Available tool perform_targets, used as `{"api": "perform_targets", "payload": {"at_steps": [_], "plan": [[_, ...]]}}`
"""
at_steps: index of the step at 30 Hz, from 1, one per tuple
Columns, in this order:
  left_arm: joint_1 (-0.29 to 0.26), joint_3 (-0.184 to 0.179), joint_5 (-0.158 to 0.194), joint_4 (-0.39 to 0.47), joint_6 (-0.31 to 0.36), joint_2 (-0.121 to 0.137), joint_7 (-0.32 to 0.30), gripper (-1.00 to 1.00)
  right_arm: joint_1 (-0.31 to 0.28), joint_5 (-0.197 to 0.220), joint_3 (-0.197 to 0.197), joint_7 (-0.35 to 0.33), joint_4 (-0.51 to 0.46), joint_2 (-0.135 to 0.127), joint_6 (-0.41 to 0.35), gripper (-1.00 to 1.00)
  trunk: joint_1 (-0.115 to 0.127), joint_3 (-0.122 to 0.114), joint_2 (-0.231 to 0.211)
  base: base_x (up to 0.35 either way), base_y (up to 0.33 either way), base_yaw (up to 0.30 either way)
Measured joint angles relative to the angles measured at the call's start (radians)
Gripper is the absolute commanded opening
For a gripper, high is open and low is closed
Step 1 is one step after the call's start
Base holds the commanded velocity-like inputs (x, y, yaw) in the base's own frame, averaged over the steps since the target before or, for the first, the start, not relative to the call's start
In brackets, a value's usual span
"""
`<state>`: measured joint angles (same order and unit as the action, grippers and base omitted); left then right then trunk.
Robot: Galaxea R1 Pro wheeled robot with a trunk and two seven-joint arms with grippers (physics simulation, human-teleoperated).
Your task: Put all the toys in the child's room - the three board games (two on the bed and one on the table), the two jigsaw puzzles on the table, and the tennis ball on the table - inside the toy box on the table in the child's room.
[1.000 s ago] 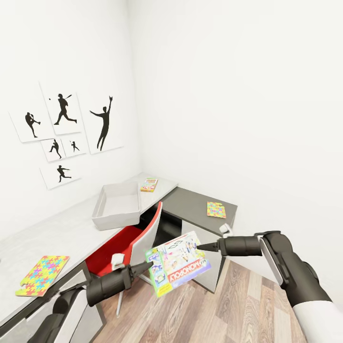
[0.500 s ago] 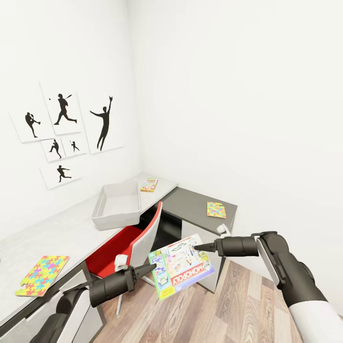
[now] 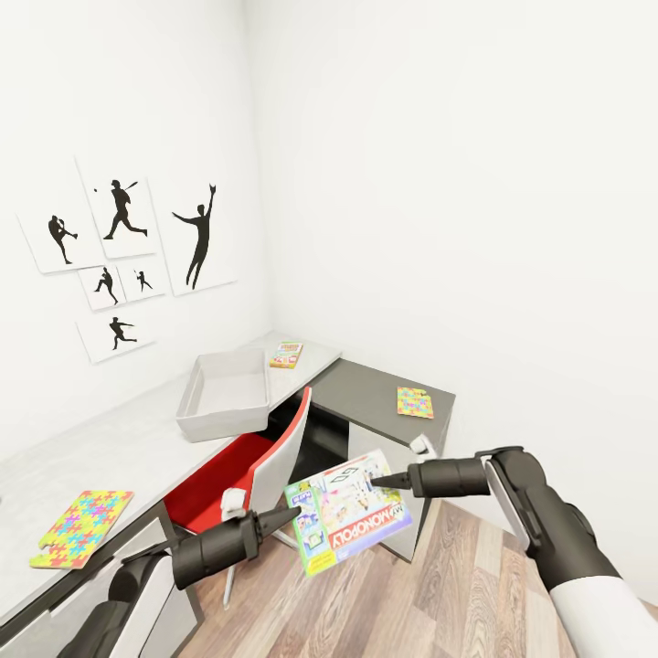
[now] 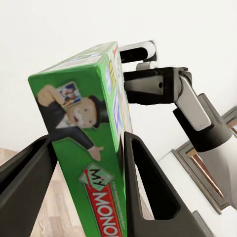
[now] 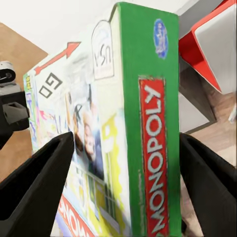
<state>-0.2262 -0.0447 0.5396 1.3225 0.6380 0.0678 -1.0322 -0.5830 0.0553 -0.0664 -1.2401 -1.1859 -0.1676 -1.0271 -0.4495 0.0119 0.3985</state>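
Counting jigsaw puzzles: two, one (image 3: 80,528) on the pale table (image 3: 128,448), one (image 3: 415,402) on its dark top.
Toy box (image 3: 225,393): one, empty.
Board games: two, one (image 3: 287,355) beside the box, one Monopoly (image 3: 349,519) in the air.
Left gripper (image 3: 291,514): clamping Monopoly.
Right gripper (image 3: 376,479): open around its edge.

Both arms are extended forward and angled inward toward each other. The left gripper (image 3: 291,514) is closed on one edge and the right gripper (image 3: 376,479) is open around the opposite edge of one board game (image 3: 350,517), which the left gripper holds tilted between them, the right gripper higher than the left.
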Motion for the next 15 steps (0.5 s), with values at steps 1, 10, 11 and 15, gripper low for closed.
{"api": "perform_targets", "payload": {"at_steps": [1,10,11,15], "plan": [[0.000,0.000,-0.006,0.000,-0.003,0.000,0.000,-1.00,0.000,-0.002,-0.005,0.001,0.002,0.000,0.002,-1.00,0.000,0.000,0.000,0.000,0.000,0.000],[0.000,0.000,-0.025,-0.002,-0.016,0.001,0.000,-1.00,-0.001,0.023,-0.022,-0.005,0.006,-0.001,-0.012,-1.00,0.000,0.000,0.000,0.000,0.000,0.000],[0.000,0.001,-0.024,-0.002,-0.018,0.001,0.000,-1.00,-0.001,0.028,-0.023,-0.006,0.006,-0.001,-0.012,-1.00,0.000,0.000,0.000,0.000,0.000,0.000],[0.000,0.001,-0.025,-0.002,-0.019,0.001,0.000,-1.00,0.000,0.037,-0.024,-0.007,0.006,-0.001,-0.012,-1.00,0.000,0.000,0.000,0.000,0.000,0.000]]}}
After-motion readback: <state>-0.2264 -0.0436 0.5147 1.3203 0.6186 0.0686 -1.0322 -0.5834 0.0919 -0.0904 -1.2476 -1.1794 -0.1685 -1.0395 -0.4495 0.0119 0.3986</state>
